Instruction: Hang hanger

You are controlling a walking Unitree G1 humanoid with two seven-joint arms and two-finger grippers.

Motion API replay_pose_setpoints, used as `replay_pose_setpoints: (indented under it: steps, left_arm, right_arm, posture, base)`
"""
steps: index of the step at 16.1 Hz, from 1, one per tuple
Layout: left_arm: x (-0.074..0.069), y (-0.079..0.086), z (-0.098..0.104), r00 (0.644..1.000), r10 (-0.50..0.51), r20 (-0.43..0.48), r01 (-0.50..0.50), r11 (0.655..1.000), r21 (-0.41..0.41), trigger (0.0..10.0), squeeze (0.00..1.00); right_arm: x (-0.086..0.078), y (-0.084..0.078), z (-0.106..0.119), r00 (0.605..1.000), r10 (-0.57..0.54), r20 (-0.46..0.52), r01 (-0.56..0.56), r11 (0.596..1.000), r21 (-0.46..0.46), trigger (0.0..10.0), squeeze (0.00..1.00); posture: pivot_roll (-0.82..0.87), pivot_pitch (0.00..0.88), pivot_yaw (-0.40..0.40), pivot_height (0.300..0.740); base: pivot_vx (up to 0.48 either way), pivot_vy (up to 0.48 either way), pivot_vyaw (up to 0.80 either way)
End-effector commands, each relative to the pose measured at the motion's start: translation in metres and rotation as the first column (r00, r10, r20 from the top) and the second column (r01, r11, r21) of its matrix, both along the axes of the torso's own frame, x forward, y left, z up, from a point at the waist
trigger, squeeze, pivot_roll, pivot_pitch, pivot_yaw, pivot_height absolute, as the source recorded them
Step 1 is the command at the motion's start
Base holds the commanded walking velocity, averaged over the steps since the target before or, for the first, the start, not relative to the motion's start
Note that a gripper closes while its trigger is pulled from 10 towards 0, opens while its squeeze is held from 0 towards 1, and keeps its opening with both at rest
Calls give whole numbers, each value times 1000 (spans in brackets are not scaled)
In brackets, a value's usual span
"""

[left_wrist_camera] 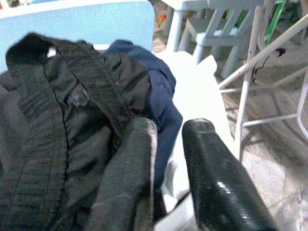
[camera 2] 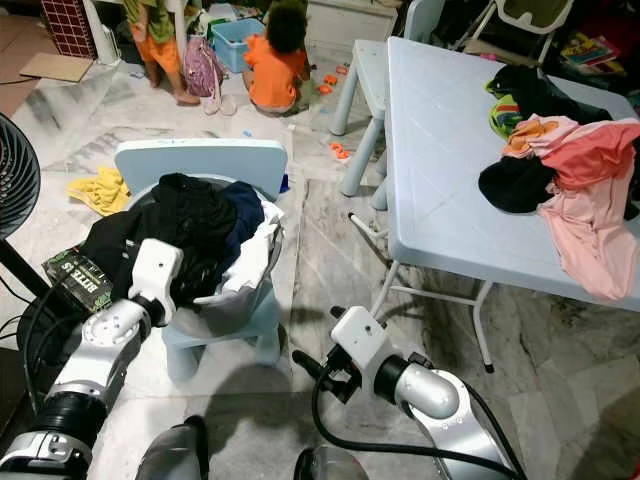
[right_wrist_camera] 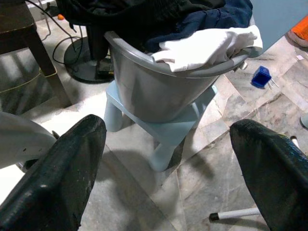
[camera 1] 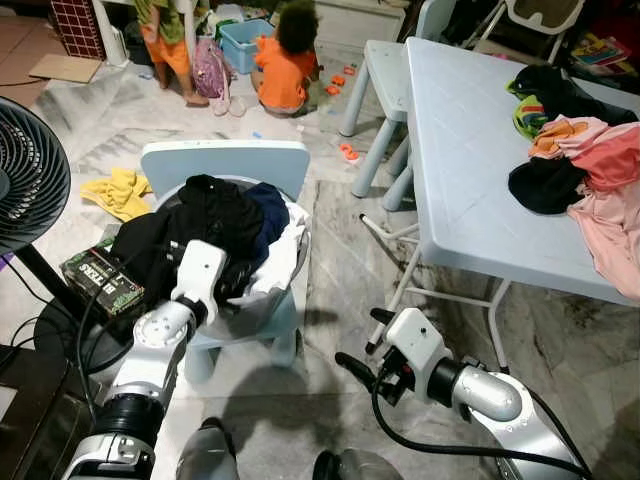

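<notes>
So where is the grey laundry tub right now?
The grey tub sits on a small pale blue chair at the robot's front left, heaped with dark clothes, with the left gripper at the pile.

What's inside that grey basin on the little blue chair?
The grey basin holds heaped laundry: black clothes on top, a navy garment, and a white cloth over the rim. Anything beneath is covered.

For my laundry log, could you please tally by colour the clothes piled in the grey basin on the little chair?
Black: 1, black garment, under the left gripper
Navy: 1, navy garment
White: 1, white garment, draped over the rim of the basin
Total: 3 that I can tell apart; more may be buried.
</notes>
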State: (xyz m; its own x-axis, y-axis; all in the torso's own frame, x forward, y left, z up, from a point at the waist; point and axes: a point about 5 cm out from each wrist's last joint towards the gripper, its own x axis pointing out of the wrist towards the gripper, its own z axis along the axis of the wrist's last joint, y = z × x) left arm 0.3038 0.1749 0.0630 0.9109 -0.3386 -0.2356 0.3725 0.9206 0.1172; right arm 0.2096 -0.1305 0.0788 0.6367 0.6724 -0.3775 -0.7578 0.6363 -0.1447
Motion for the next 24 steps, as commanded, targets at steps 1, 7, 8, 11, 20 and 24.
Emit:
replay_pose_setpoints:
  steps: [1,7,8,11,20,24]
  left_arm:
    - [-2,0,-1,1000,3,-4,-3,1000,-9,0,0]
    - [-14,0,-12,948,313,-54,-318,941,-118,10000,1000]
    - [-20,-6,-17,931,355,-84,-363,923,-130,10000,1000]
    - [-22,-13,-19,909,405,-98,-416,898,-144,10000,1000]
    - [-26,28,-30,831,543,-120,-540,839,61,10000,345]
    - [-30,53,-16,756,654,-24,-650,755,84,10000,0]
  right_arm:
    - [1,-4,0,1000,-5,6,5,1000,-17,10000,0]
    - [3,-3,-3,1000,-8,9,9,1000,-18,10000,0]
    - [4,1,-4,1000,-5,11,5,1000,-9,10000,0]
    - [6,5,-4,1000,1,17,-1,1000,0,10000,0]
    - [10,12,-6,999,-19,35,18,999,35,10000,0]
    - [14,11,-7,999,-28,42,26,999,38,10000,0]
  posture:
    - [-96,108,-164,740]
    - [-83,100,-160,740]
    - [-69,98,-159,740]
    - [-59,89,-153,740]
    - [-36,73,-124,740]
    - [-35,72,-123,740]
  base:
    - [0,0,0]
    - [0,0,0]
    - [0,0,0]
    - [0,0,0]
    - [0,0,0]
    - [0,0,0]
